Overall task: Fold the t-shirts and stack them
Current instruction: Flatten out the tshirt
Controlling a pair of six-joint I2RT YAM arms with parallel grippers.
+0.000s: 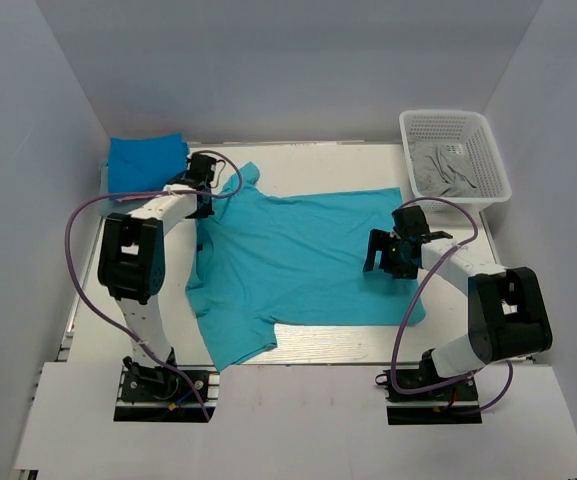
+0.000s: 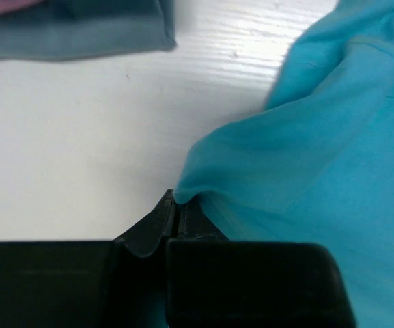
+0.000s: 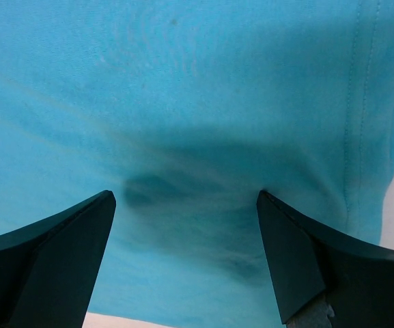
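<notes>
Turquoise t-shirt [image 1: 298, 260] spread flat across the middle of the white surface [image 1: 348, 165], neck toward the far left, hem toward the right, one sleeve reaching the near edge. Left fingers [image 2: 157, 225] pressed together on a raised fold at the shirt's far-left edge. Right fingers [image 3: 67, 239] spread wide over the fabric just inside the hem seam; contact with the cloth cannot be told. Folded blue t-shirt [image 1: 146, 160] in the far-left corner, near the left fingers and apart from the turquoise one; a pink sliver [image 2: 5, 5] beside it is cut off by the wrist view. White lattice basket [image 1: 438, 115] at the far right holds a crumpled pale grey garment [image 1: 446, 170]. The left arm [image 1: 133, 250] covers part of the shirt's left edge.
</notes>
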